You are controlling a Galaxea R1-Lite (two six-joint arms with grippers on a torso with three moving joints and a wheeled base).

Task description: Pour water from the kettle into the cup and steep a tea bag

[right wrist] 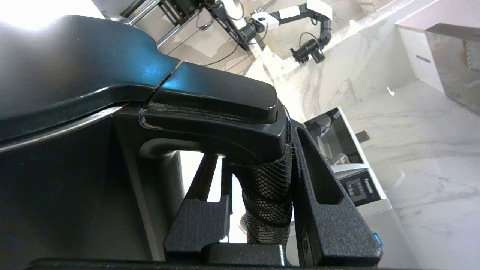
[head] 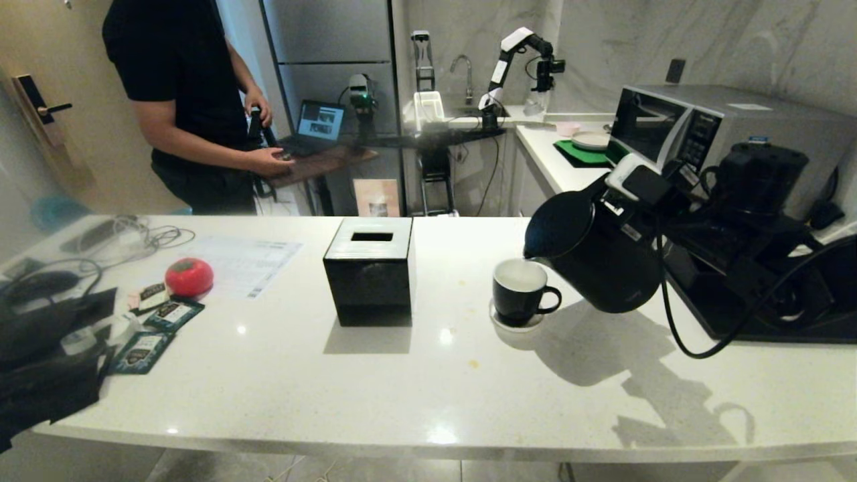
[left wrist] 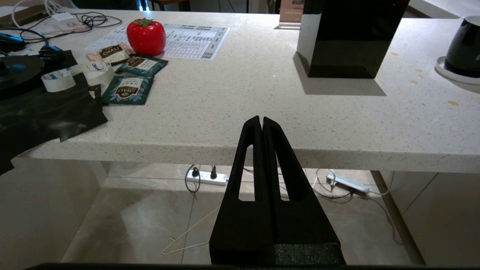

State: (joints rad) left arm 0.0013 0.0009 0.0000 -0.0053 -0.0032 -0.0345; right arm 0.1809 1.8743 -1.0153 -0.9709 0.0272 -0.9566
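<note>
While your right gripper (right wrist: 258, 195) clamps its handle, the kettle (head: 596, 254) tilts, spout over the cup (head: 519, 291). Your left gripper (left wrist: 261, 122) hangs closed (above the counter edge).

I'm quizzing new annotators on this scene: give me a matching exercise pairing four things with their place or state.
Things:
1. kettle
2. cup
3. left gripper
4. red tomato-shaped object

Places or states:
A. shut, holding nothing, at the counter's edge
B. by the teal sachets
C. tilted, gripped by its handle
D. upright on a small white coaster

Pairs: 1-C, 2-D, 3-A, 4-B
</note>
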